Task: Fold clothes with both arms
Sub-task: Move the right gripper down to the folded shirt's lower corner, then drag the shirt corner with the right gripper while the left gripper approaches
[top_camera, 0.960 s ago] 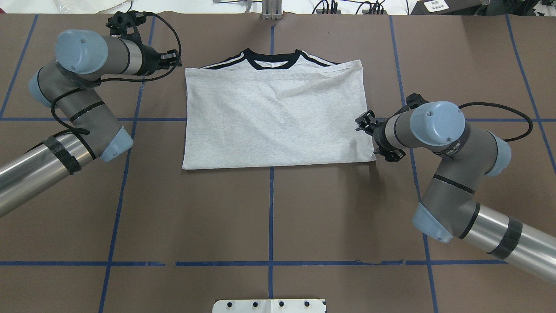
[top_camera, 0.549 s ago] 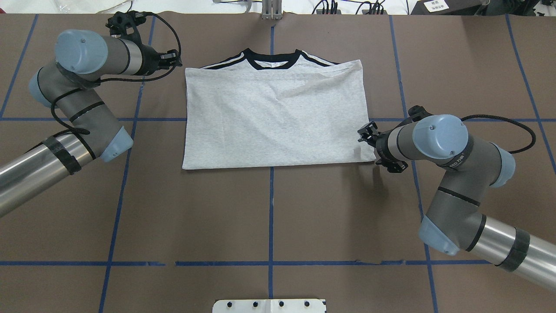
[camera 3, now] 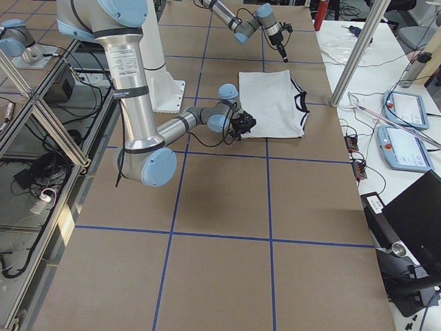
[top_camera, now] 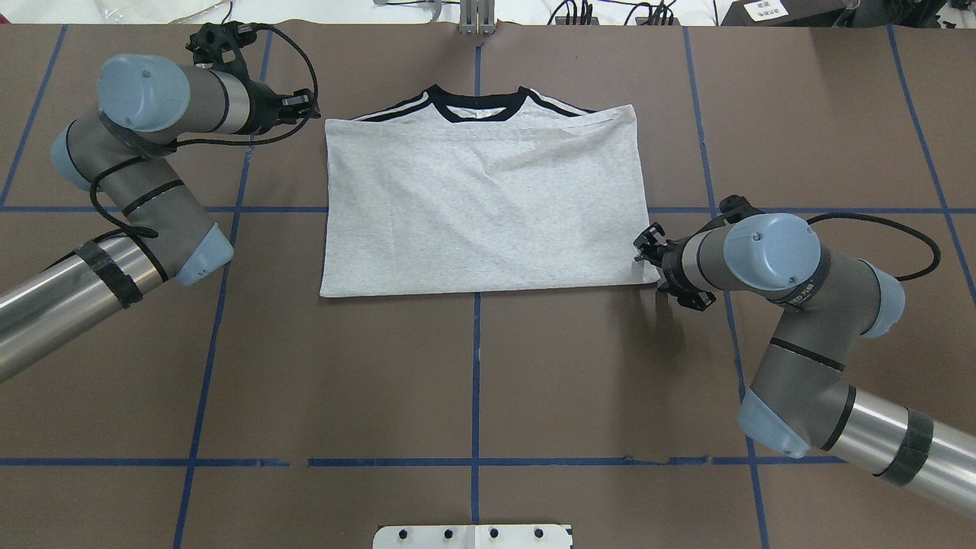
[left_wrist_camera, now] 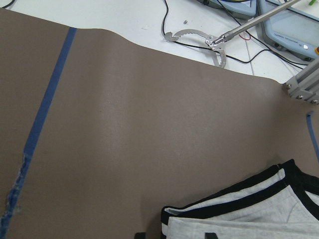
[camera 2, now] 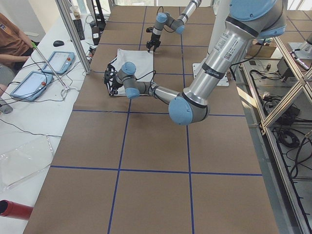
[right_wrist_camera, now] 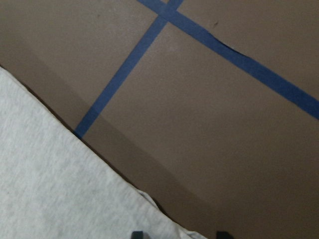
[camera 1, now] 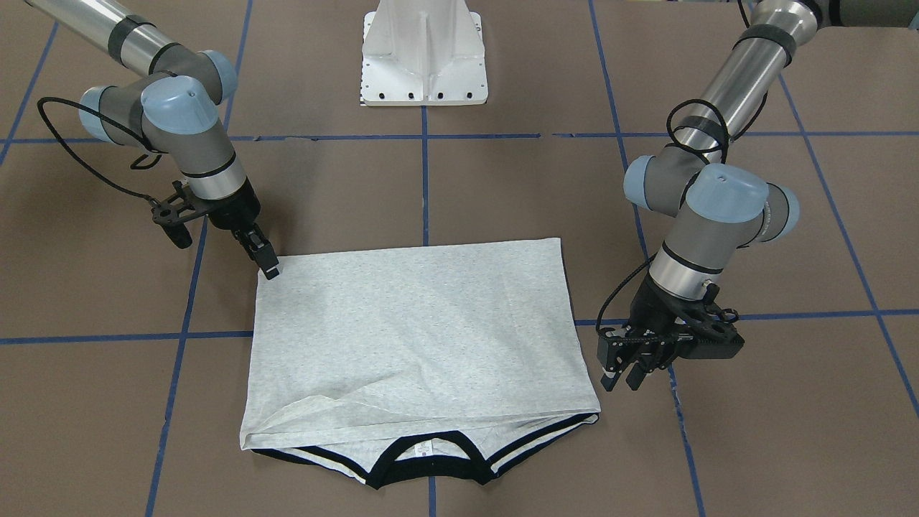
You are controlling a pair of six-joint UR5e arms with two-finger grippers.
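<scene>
1. Moved since a second ago: right gripper (camera 1: pixel 268 267), now lowered to the folded T-shirt (top_camera: pixel 480 206) at its hem-side corner; left gripper (camera 1: pixel 622 378) unchanged.
2. Both spread apart, holding nothing; cloth corner just ahead of the right gripper, between its fingertips in the wrist view. Contact not clear.
3. Lying flat on the brown table cover (top_camera: pixel 473 381) between both grippers, collar (top_camera: pixel 478 107) end just beside the left gripper.
4. Probably light, limp and layered, so likely to sag or peel apart.
5. Best pinched low at the corner, through all layers, with a second corner held before lifting.
</scene>
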